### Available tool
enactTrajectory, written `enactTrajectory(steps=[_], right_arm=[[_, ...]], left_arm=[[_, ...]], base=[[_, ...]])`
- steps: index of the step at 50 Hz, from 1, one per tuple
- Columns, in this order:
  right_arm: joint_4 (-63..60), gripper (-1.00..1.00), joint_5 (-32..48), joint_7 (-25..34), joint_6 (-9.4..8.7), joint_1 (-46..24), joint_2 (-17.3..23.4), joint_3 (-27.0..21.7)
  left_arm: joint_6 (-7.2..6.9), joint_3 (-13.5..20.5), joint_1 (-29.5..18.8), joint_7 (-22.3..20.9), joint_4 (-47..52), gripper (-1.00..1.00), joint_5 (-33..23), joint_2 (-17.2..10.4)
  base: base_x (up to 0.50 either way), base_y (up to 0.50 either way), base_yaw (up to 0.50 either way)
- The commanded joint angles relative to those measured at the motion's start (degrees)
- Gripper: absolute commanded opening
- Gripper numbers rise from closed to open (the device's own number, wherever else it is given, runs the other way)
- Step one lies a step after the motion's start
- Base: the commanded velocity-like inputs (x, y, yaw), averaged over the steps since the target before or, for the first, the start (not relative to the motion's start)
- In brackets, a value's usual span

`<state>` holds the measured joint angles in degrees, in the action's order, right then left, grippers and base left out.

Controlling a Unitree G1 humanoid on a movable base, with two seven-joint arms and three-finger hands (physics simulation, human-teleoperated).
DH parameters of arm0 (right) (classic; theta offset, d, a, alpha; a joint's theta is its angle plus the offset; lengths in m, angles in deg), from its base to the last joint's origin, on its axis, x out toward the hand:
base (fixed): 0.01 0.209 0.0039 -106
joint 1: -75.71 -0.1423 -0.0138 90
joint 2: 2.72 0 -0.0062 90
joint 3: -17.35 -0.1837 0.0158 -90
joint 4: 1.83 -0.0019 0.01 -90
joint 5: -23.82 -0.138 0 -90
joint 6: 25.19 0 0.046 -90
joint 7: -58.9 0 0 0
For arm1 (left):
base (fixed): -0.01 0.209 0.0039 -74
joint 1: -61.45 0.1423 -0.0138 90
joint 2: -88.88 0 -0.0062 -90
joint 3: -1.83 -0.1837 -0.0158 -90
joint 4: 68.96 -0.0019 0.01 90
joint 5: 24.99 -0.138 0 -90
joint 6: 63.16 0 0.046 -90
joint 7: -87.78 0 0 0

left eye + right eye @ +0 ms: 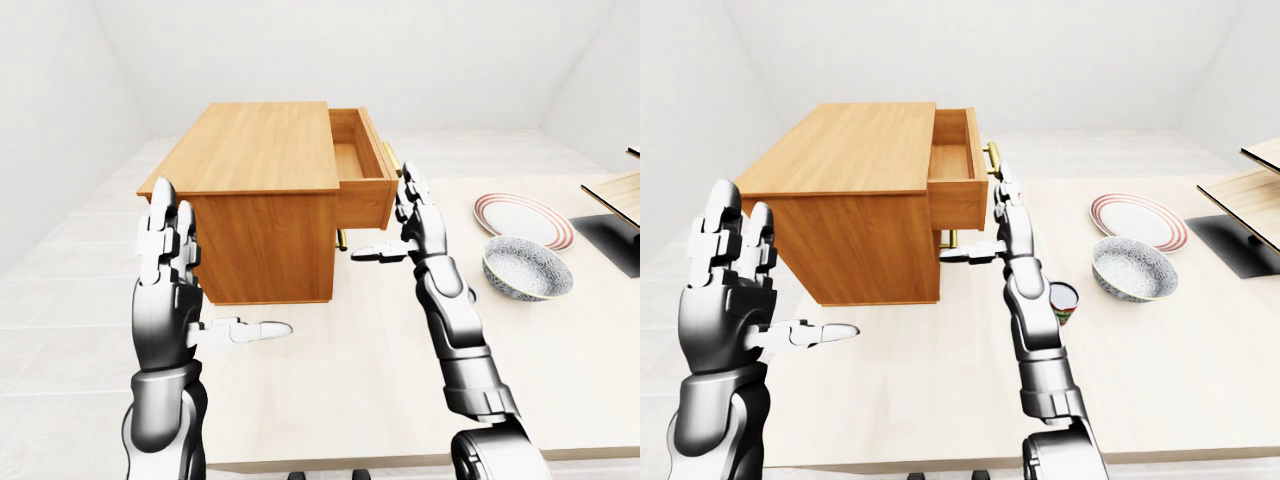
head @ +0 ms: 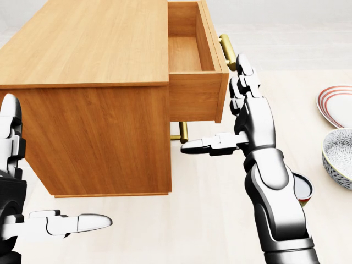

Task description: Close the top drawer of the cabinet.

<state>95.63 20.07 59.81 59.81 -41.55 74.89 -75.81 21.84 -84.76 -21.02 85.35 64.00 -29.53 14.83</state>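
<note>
The cabinet [image 1: 255,205] sits on the desk [image 1: 380,390] with its top drawer [image 2: 195,60] pulled well out toward the head view's right, its brass handle [image 2: 227,50] showing past the drawer's face. The right hand [image 2: 242,104] stands upright just beside that face, fingers spread wide and thumb pointing left under the drawer, gripping nothing; whether it touches the wood I cannot tell. The left hand [image 1: 170,270] is raised near the cabinet's left corner, equally spread and empty, while a bowl [image 1: 527,268], a plate [image 1: 522,220] and a small can [image 1: 1064,300] lie to the right.
</note>
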Motion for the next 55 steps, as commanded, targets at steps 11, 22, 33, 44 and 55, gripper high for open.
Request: enactTrajectory(steps=[11,22,33,44,55], right_arm=[[6.85,1.00,-0.50,0.28,0.00,-4.05,0.24,-0.02],[5.32,1.00,-0.80,0.19,0.00,-4.90,0.78,-0.27],[6.06,1.00,-0.58,0.33,0.00,-7.30,0.49,0.41],[9.17,1.00,-0.02,1.18,0.00,-8.87,-0.73,1.58],[7.69,1.00,0.54,2.26,0.00,-8.38,-2.02,2.42]], left_arm=[[0.00,-0.03,-0.24,0.04,0.53,1.00,0.06,-0.03],[0.00,0.04,0.07,-0.13,-1.00,1.00,0.24,-0.07],[0.00,-0.47,-0.43,-0.08,0.60,1.00,0.00,-0.04],[0.00,-0.35,-0.46,-0.24,0.01,1.00,0.25,-0.14],[0.00,-0.42,-0.04,-0.37,-0.64,1.00,0.30,-0.13]], base=[[0.00,0.00,0.00],[0.00,0.00,0.00],[0.00,0.00,0.00],[0.01,0.00,0.00],[0.00,0.00,0.00]])
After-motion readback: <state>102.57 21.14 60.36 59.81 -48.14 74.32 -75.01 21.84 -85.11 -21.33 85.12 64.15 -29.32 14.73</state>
